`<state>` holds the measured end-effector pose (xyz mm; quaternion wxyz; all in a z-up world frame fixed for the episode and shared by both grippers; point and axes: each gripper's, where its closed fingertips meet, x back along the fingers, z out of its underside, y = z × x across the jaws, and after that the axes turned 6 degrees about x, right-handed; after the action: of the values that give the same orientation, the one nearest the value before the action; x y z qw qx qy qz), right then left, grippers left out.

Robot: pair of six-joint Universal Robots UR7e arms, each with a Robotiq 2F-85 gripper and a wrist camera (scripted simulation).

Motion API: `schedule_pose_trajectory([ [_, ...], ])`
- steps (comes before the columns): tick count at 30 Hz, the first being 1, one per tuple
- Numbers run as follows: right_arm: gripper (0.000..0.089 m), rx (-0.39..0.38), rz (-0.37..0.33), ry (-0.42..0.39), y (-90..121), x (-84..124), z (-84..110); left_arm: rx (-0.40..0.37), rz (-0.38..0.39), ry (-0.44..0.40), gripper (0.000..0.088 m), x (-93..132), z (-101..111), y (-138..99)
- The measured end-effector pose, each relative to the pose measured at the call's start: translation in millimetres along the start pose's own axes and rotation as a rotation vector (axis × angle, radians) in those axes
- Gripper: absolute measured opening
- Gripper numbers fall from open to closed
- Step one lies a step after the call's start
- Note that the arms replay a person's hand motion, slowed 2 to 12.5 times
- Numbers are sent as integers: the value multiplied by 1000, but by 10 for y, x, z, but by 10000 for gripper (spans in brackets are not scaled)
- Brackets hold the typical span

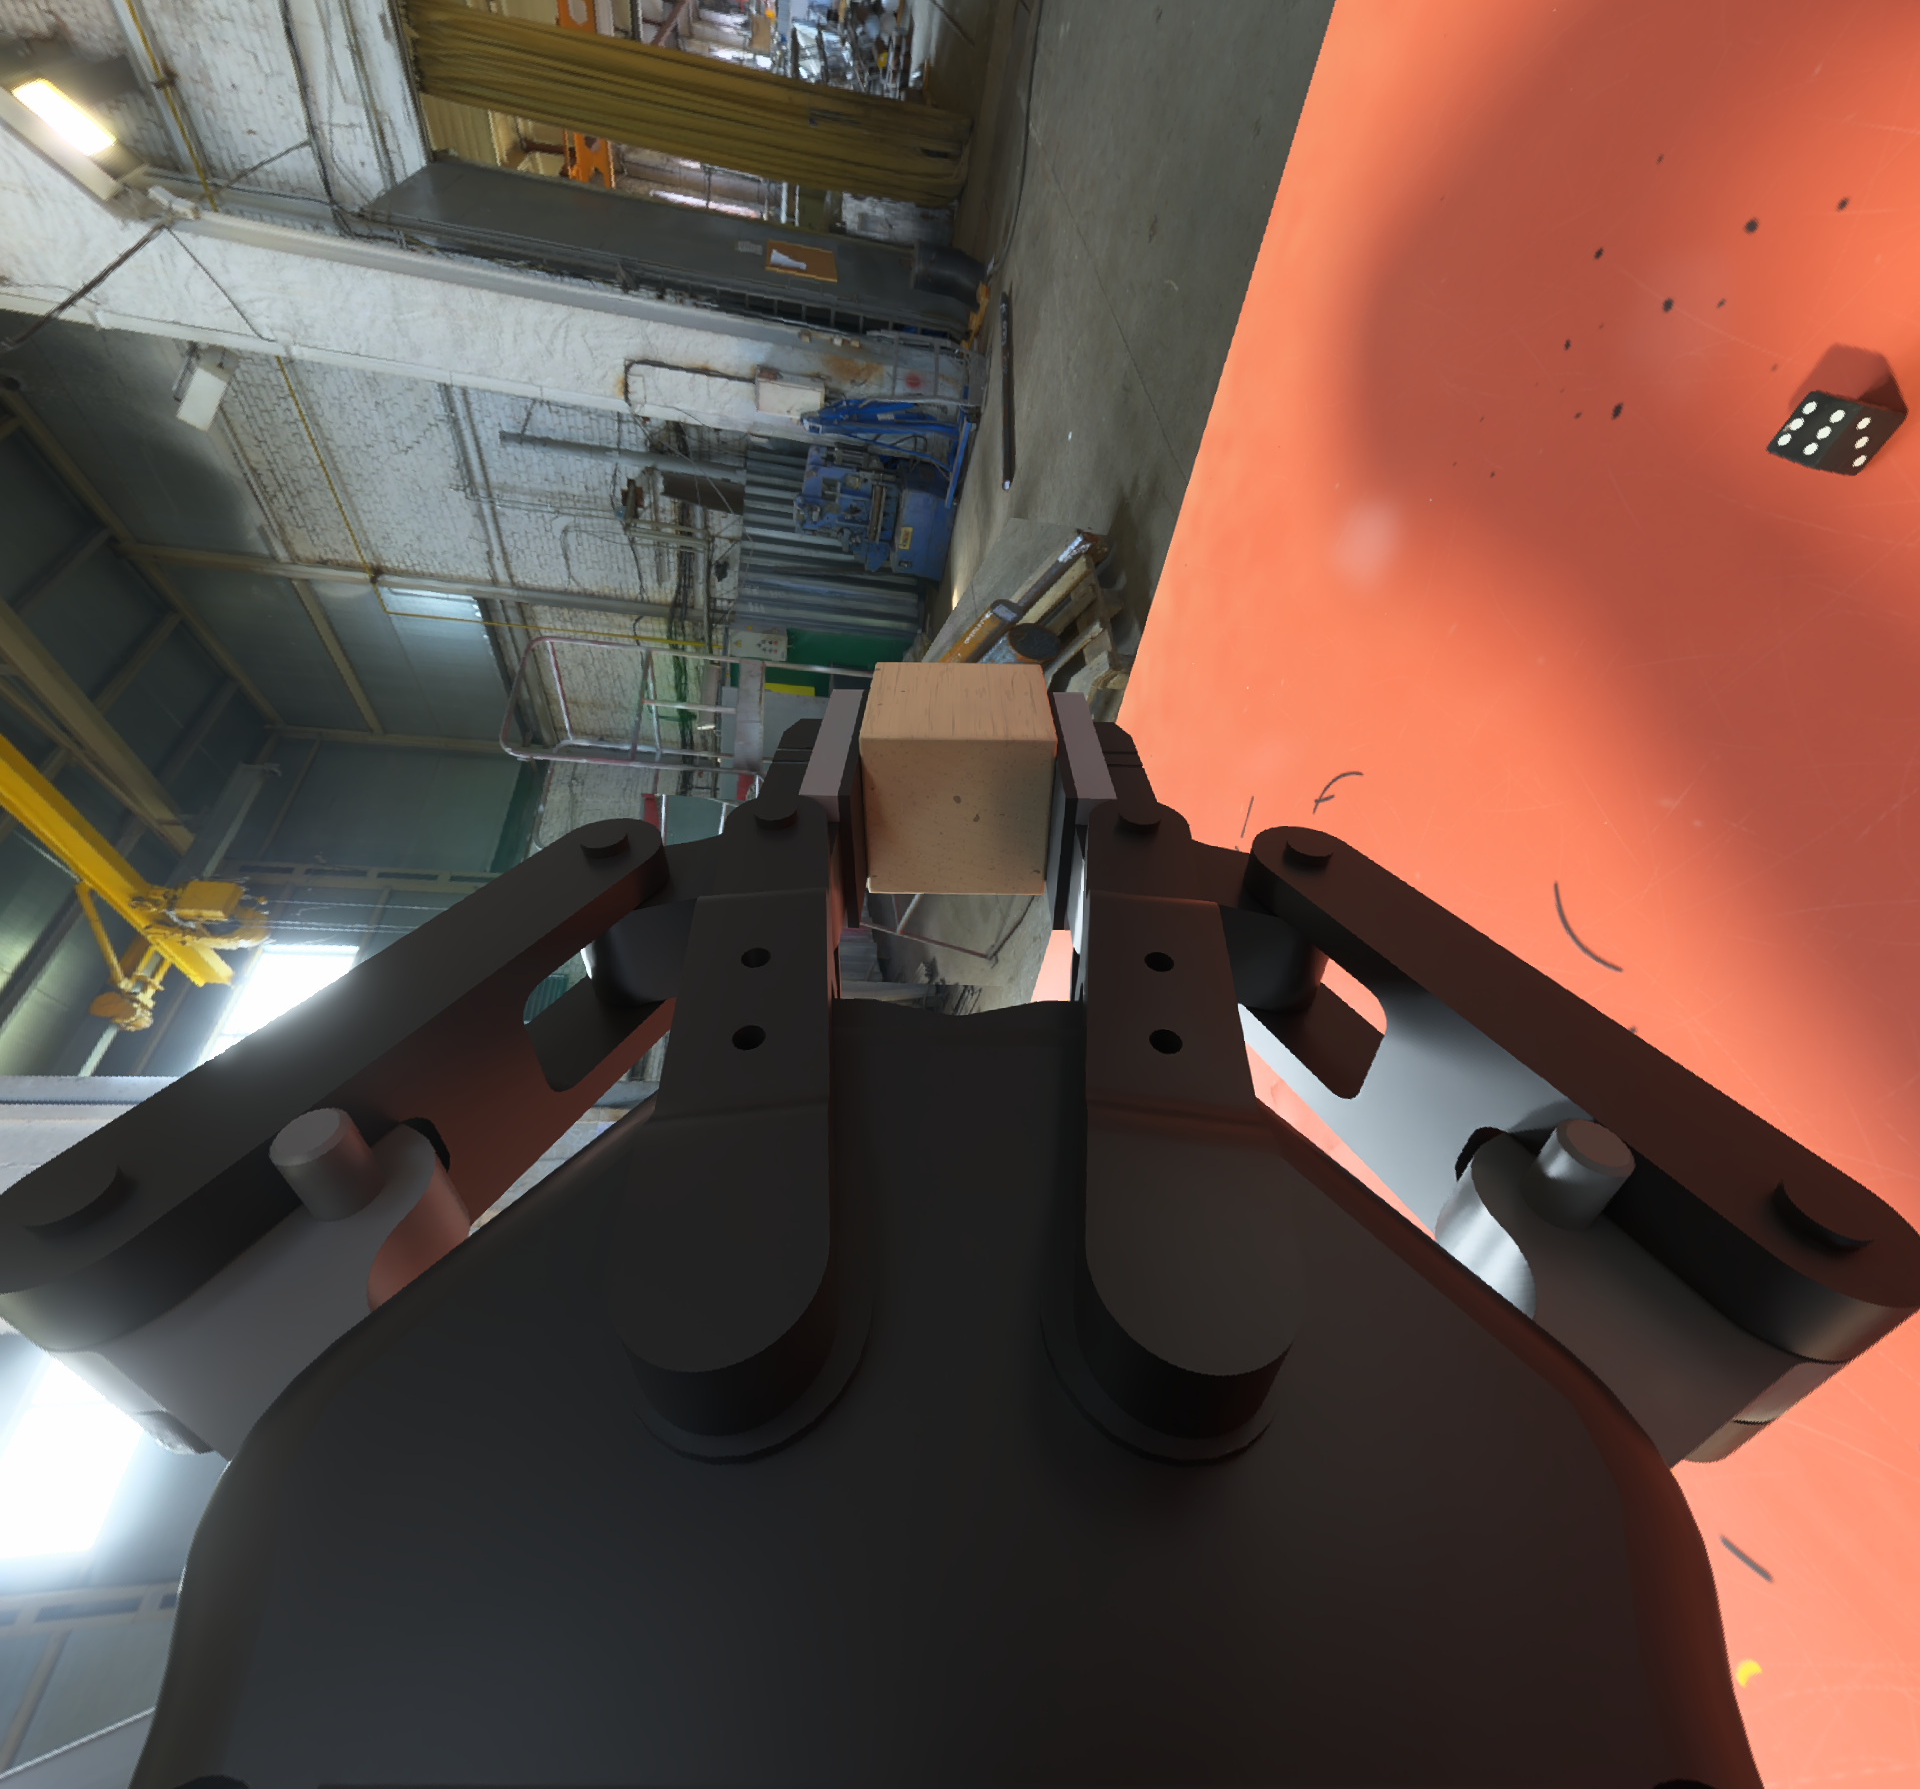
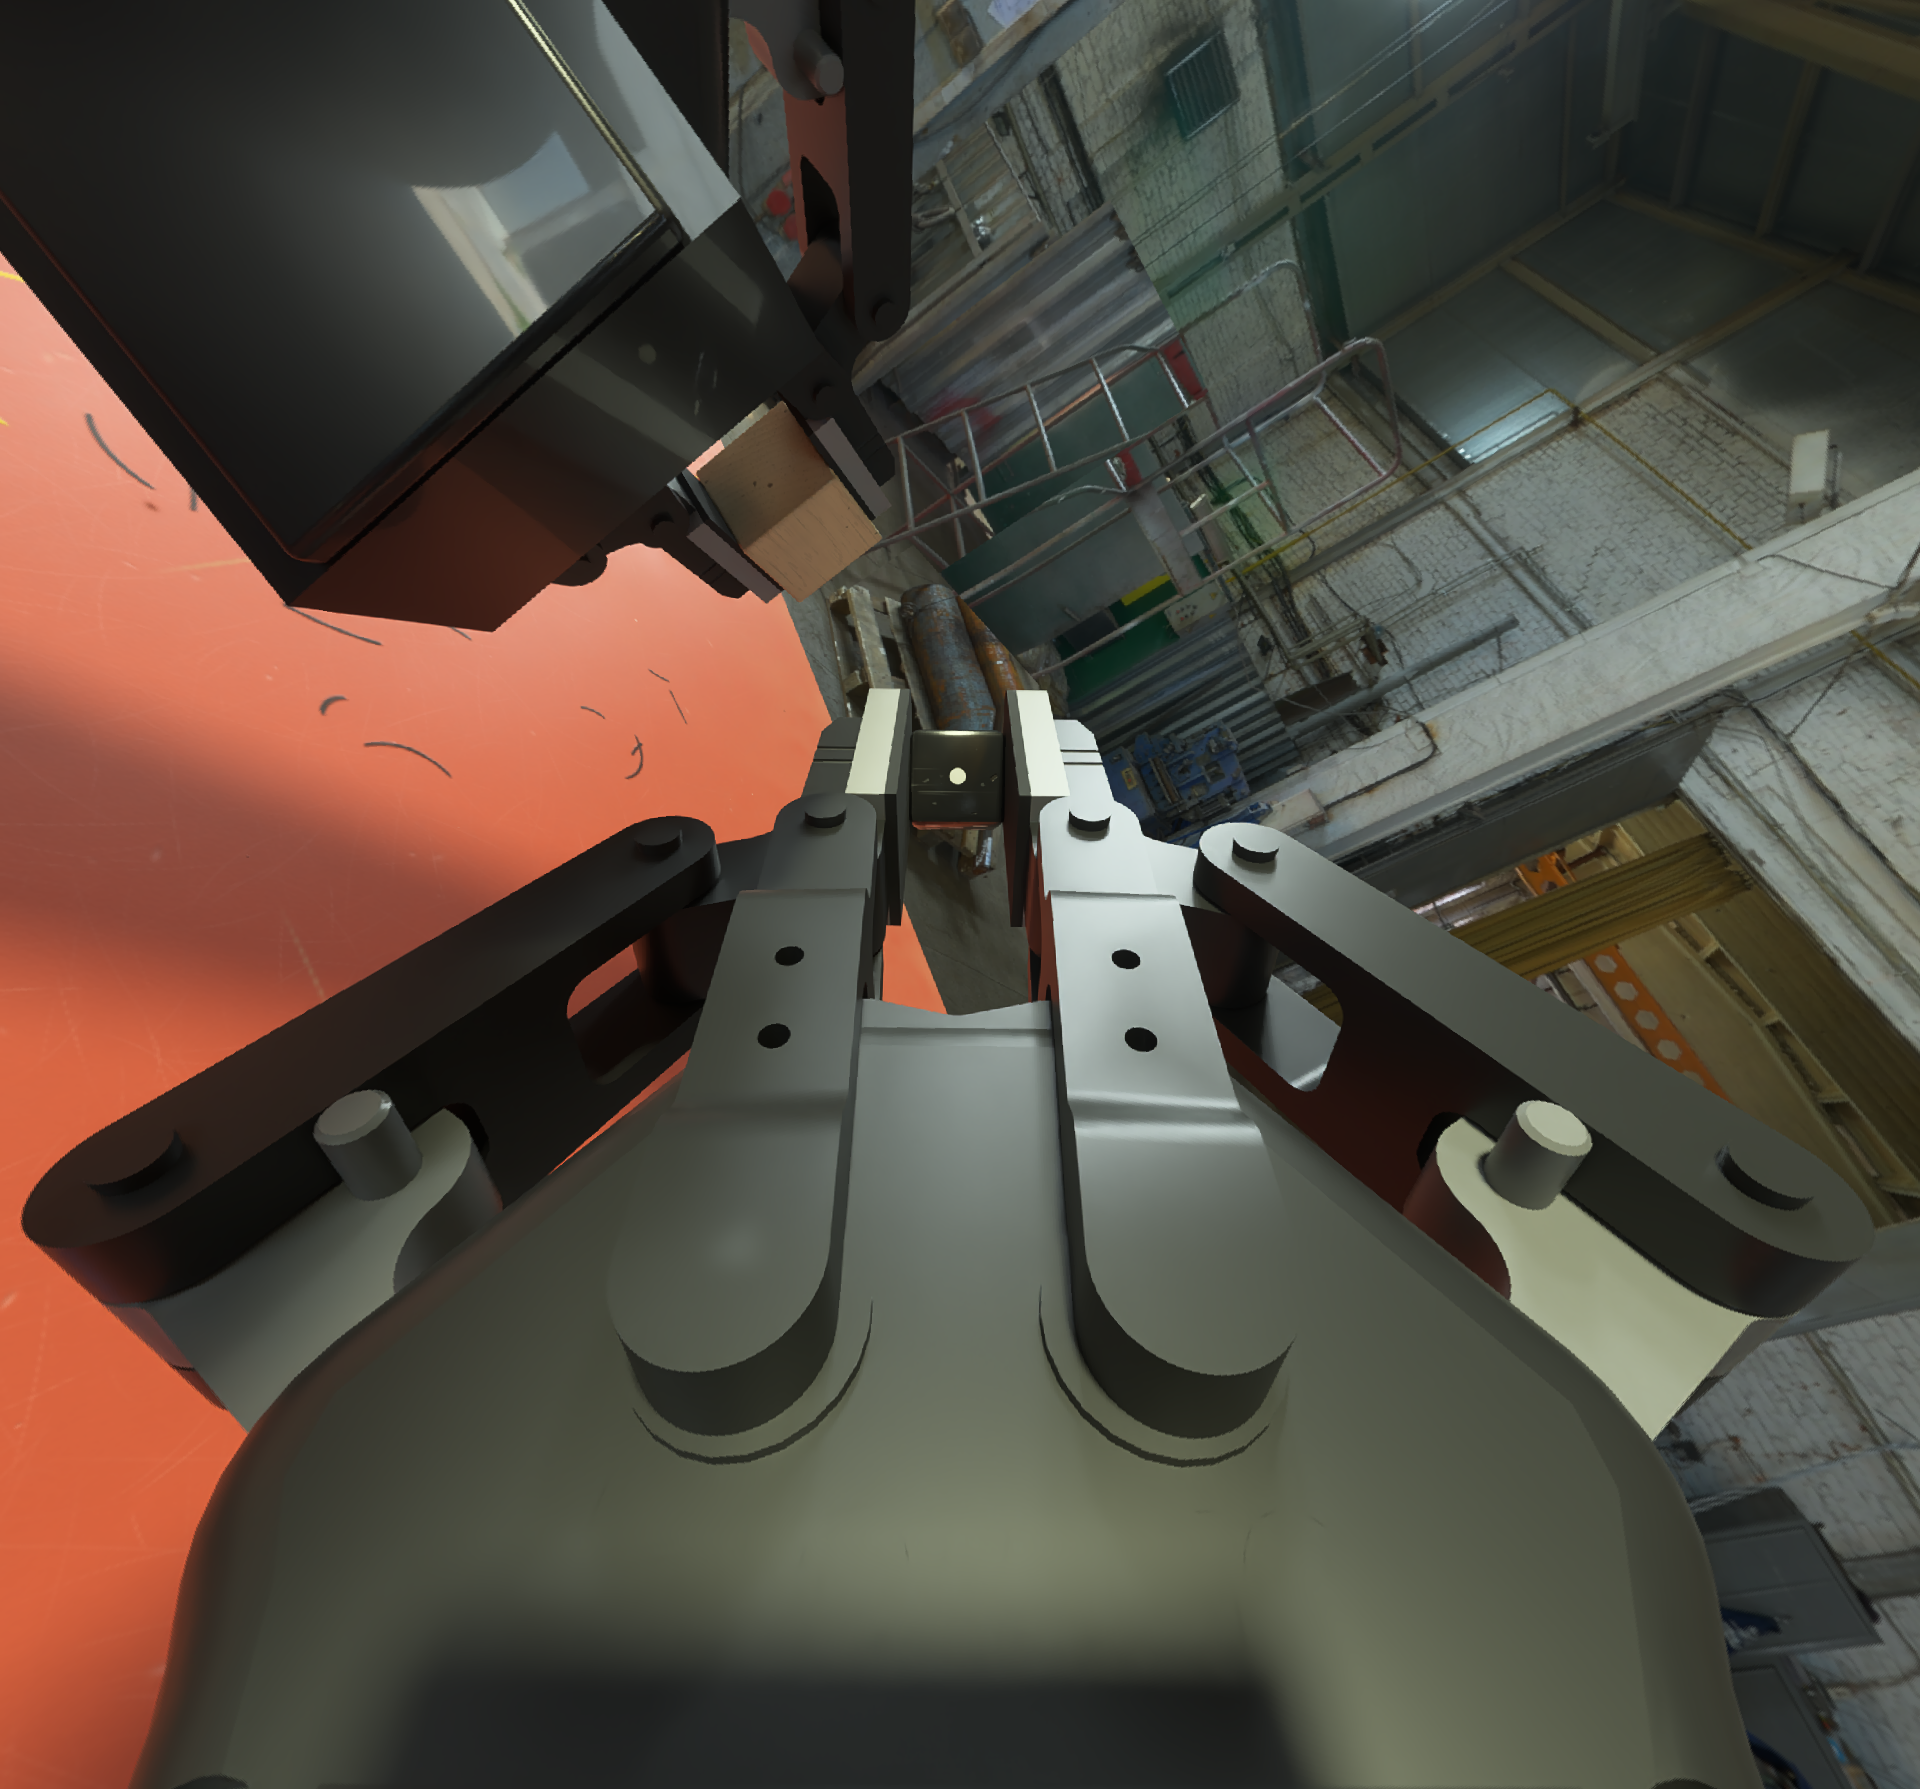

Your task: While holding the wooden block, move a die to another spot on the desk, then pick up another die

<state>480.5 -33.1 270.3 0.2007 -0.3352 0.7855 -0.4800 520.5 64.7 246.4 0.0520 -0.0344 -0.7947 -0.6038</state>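
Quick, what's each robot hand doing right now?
Left hand: closed, holding the wooden block.
Right hand: closed, holding a black die.

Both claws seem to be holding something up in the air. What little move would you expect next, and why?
Probably nothing more than a steady hold. The left gripper is shut on the wooden block, and the right gripper is shut on a black die, lifted off the orange desk. Another die lies on the desk, so the pick-up looks about done.
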Motion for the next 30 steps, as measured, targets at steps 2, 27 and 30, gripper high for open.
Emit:
schedule_pose_trajectory([
  [2, 158, 8, 6, 5, -2, -3, 5, -1, 0, -1, 277, 2, -4, 0],
  [27, 158, 58, 55, 21, -16, -8, 6, -1, 16, -28, 277, 21, -59, -26],
  [30, 158, 59, 60, 20, -21, -7, 3, 0, 17, -32, 277, 26, -66, -28],
])
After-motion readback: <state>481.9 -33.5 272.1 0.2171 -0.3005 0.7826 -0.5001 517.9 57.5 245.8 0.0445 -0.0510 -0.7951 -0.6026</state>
